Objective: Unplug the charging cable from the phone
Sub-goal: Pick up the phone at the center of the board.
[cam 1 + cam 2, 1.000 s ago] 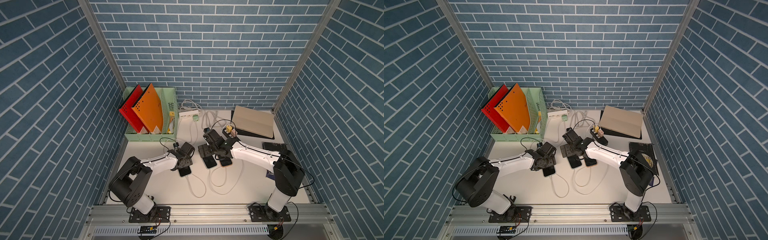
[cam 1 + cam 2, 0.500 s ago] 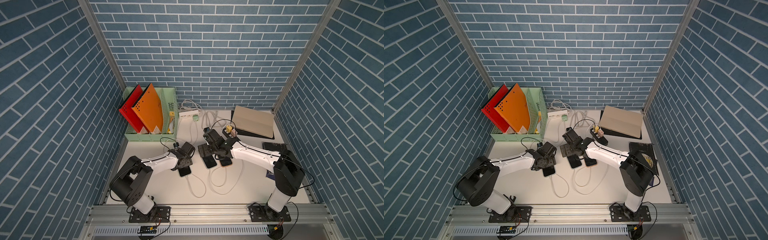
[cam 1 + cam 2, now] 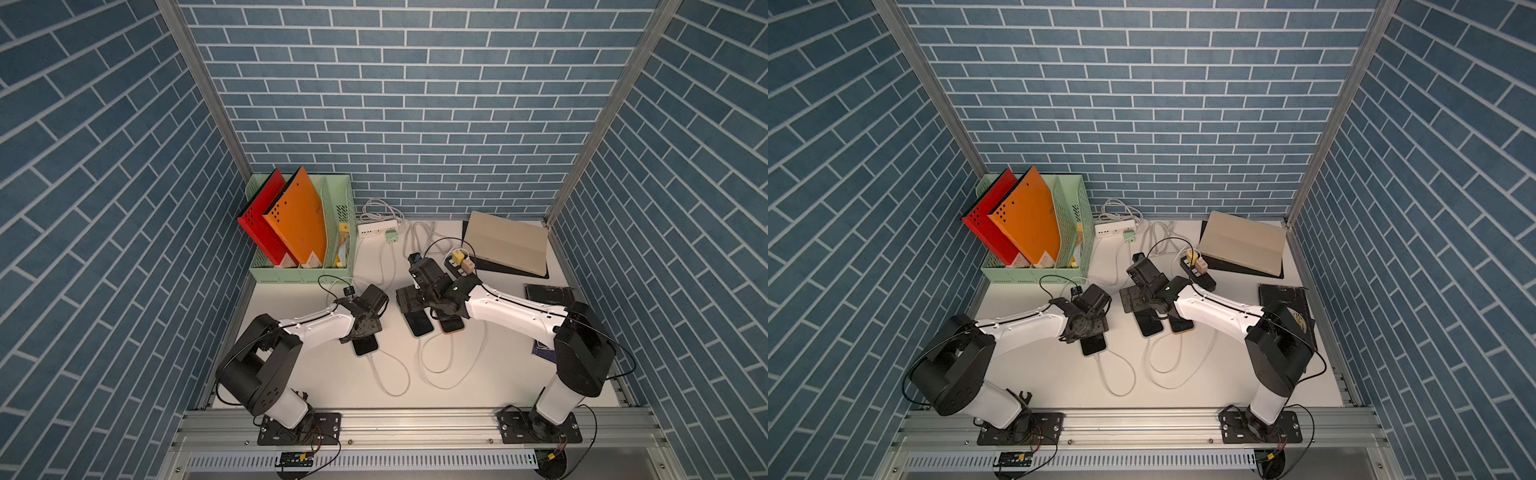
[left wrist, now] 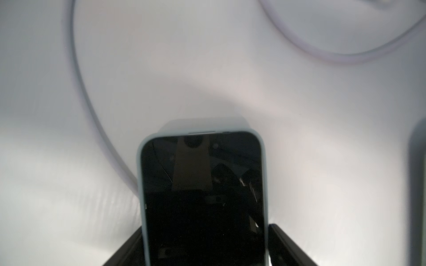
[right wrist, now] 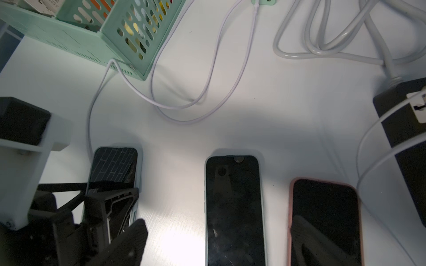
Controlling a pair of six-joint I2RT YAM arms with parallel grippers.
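The pale-blue-cased phone (image 4: 202, 195) lies left of the tabletop's (image 3: 498, 374) middle, its white charging cable (image 3: 390, 374) looping toward the front edge. The left gripper (image 4: 205, 248) clamps its sides; the right gripper (image 3: 434, 311) hovers wide-jawed above two other phones (image 5: 234, 207).

We find a few small changes since a second ago; among them, the left gripper (image 4: 205, 232) has drawn its black jaws the last bit inward against the long sides of the dark-screened phone in a pale blue-green case (image 4: 202, 195), lying toward the worktop's left edge.
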